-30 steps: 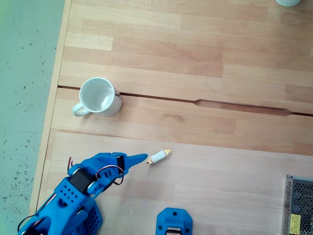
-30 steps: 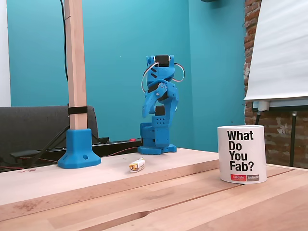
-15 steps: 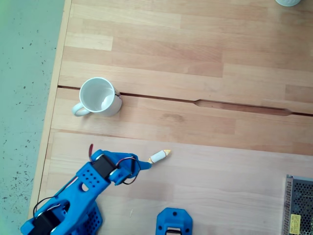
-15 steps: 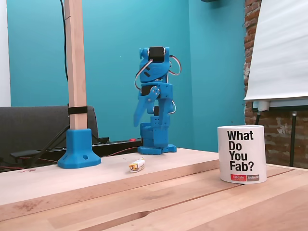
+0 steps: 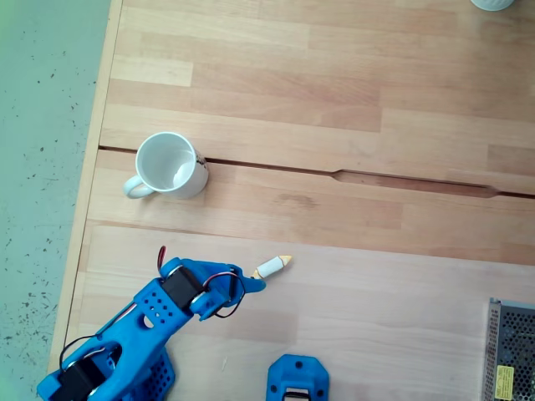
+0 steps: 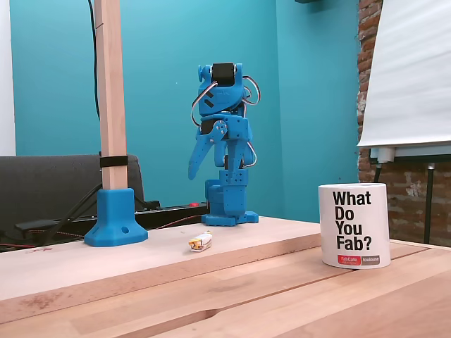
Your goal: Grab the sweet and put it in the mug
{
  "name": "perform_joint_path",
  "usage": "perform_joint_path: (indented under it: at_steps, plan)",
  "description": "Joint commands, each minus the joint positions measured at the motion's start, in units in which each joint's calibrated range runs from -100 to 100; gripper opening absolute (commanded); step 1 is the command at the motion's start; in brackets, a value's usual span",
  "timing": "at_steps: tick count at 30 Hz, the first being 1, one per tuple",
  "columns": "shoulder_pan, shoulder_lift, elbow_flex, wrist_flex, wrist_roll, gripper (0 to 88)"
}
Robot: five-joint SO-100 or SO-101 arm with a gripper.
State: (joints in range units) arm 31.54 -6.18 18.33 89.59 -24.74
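Blue printed arm segments fill the lower left of the overhead-looking fixed view, and the gripper (image 5: 252, 283) at their end points right toward the sweet (image 5: 272, 266), its tip just beside the candy's nearer end. From the low fixed view the gripper (image 6: 192, 172) hangs well above the tabletop, angled downward, with the sweet (image 6: 200, 241) lying on the wood below and slightly to its right. The fingers stand apart; in the low view they read as two separate blue points, and nothing is held between them.

The sweet lies flat on the nearest plank of the wooden table (image 5: 351, 125), white body with a yellowish twisted end pointing up and right in the top-down view. The mug (image 5: 170, 165) stands upright well apart from it, up and to the left, straddling a dark seam between planks, handle turned toward the table's left edge, its inside empty. In the low view the mug (image 6: 354, 225) sits in the right foreground and shows black lettering reading "What Do You Fab?".

A blue clamp base (image 6: 116, 217) holds a wooden post (image 6: 109, 91) at the left of the low view.
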Motion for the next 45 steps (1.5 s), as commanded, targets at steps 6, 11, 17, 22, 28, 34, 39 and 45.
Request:
perform_joint_path:
  at_steps: [6, 11, 17, 22, 28, 34, 39, 45]
  plan:
    - [0.3, 0.0, -0.5, 0.3, 0.1, 37.5]
    - [-0.3, -0.2, 6.4, 0.3, 0.0, 38.2]
    - [5.4, -0.5, 6.9, -2.0, -2.1, 38.2]
    - [8.0, -0.2, 5.8, -3.1, -5.2, 38.2]
    - [6.6, 0.4, 5.3, -3.3, -7.9, 37.6]
    - [4.9, 1.1, 1.5, -3.3, -8.6, 37.5]
    - [5.1, 9.1, -3.9, -3.3, -8.8, 38.0]
    - [5.1, 17.4, -8.7, -3.2, -8.9, 38.1]
